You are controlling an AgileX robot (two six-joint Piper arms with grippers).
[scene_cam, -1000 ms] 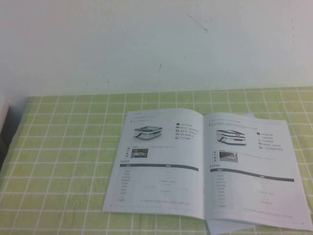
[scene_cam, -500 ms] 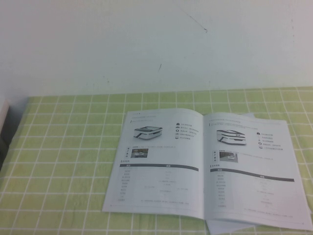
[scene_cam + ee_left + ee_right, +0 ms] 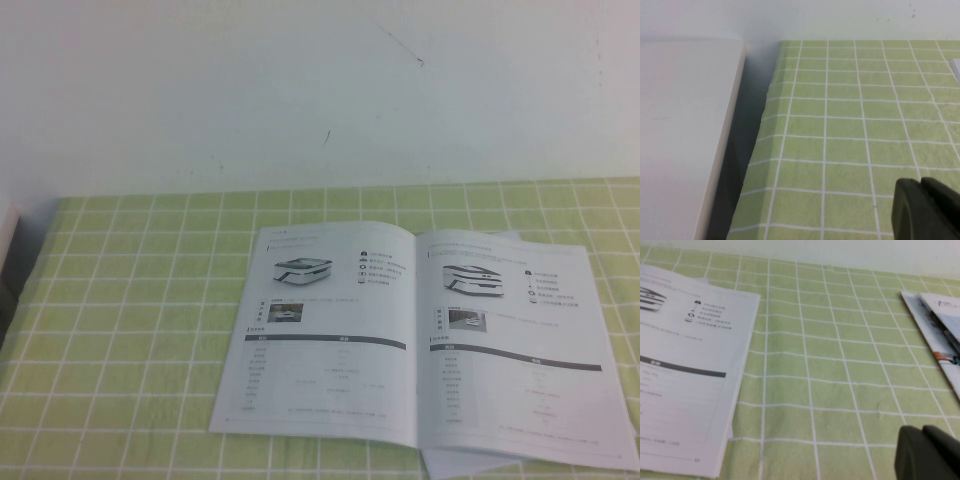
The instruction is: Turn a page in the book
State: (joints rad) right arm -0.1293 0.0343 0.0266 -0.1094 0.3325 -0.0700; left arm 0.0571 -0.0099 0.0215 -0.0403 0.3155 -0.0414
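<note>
The book lies open and flat on the green checked cloth, bare cloth left of it. Left gripper and right gripper, fingers together, hover apart from its edges.

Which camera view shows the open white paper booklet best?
The high view: the open white paper booklet lies nearly whole there, both pages readable. The right wrist view shows only one page's outer part; the left wrist view shows at most a sliver at its edge.

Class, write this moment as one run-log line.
book: open flat on tablecloth | left hand: shut, off book | right hand: shut, beside book, touching nothing
</note>
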